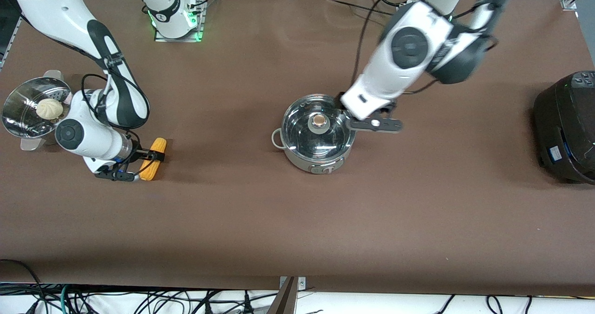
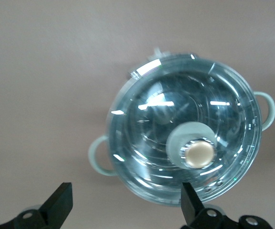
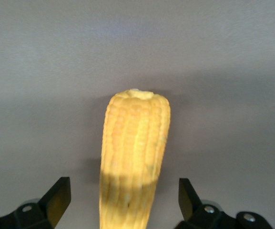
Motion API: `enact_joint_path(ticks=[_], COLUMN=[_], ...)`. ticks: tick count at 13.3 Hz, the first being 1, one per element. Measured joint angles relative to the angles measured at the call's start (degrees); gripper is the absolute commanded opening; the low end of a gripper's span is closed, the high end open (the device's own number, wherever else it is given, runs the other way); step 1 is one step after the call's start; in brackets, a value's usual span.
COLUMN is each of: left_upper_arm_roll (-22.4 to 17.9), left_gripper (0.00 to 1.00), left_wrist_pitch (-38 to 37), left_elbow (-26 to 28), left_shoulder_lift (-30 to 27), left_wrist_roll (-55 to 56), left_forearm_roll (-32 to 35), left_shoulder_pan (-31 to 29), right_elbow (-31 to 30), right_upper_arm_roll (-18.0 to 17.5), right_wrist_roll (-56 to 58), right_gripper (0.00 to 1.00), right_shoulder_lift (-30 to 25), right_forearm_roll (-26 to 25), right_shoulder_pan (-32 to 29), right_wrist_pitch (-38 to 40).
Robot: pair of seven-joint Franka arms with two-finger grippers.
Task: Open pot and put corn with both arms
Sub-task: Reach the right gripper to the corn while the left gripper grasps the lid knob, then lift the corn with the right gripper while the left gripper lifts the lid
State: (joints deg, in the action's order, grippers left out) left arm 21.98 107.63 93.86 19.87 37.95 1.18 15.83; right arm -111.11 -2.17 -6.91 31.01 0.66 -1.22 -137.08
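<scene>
The steel pot [image 1: 318, 139] stands mid-table with its glass lid [image 1: 302, 132] and copper knob [image 1: 320, 120] on. My left gripper [image 1: 367, 118] hangs open and empty over the pot's rim toward the left arm's end. In the left wrist view the pot [image 2: 187, 138] and knob [image 2: 199, 153] lie ahead of the left gripper [image 2: 125, 202]. The corn [image 1: 153, 158] lies on the table toward the right arm's end. My right gripper [image 1: 142, 165] is low and open, with a finger on each side of the corn and not touching it. The right wrist view shows the corn [image 3: 135, 143] between the open fingers [image 3: 58, 195].
A perforated steel steamer [image 1: 18, 114] holding a pale bun [image 1: 49, 108] stands at the right arm's end, close beside the right arm. A large black cooker [image 1: 567, 125] stands at the left arm's end. Brown cloth covers the table.
</scene>
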Motion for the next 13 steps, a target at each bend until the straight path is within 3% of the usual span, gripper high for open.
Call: enact_joint_path(ticks=[2, 3, 5, 7, 9, 12, 13], left_upper_arm_roll=[0.1, 0.1, -0.1, -0.6, -0.8, -0.7, -0.6], left_gripper=[1.00, 1.00, 1.00, 0.95, 0.72, 0.52, 0.37], left_wrist_pitch=[2.7, 4.5, 8.2, 11.4, 11.9, 11.9, 11.9], left_elbow=[-0.3, -0.6, -1.3, -1.7, -2.2, -2.3, -2.3], left_shoulder_lift=[2.9, 4.3, 6.8, 8.6, 9.3, 9.6, 10.1], left_wrist_roll=[7.7, 9.9, 10.9, 10.9, 10.8, 10.7, 10.7], left_forearm_roll=[3.7, 5.1, 6.0, 6.1, 6.1, 8.2, 9.1], left_shoulder_pan=[4.6, 6.1, 6.7, 6.4, 6.4, 6.5, 6.7], right_elbow=[-1.2, -1.2, 0.4, 6.2, 13.4, 19.9, 21.3], right_upper_arm_roll=[0.0, -0.1, -1.0, -1.8, -1.9, -2.0, -2.1], right_wrist_roll=[0.0, 0.1, 0.2, 0.1, 0.1, 0.1, 0.1], right_gripper=[0.27, 0.16, 0.16, 0.16, 0.16, 0.17, 0.17], right_shoulder_lift=[2.1, 2.5, 1.6, 0.3, -1.8, -5.8, -6.7], right_forearm_roll=[0.0, 0.0, 0.0, 0.0, 0.2, 2.4, 3.2], right_shoulder_pan=[0.0, 0.0, 0.0, 0.0, 0.0, 0.0, 0.0], right_wrist_pitch=[-4.0, -4.5, -0.6, 11.3, 23.6, 35.4, 37.7])
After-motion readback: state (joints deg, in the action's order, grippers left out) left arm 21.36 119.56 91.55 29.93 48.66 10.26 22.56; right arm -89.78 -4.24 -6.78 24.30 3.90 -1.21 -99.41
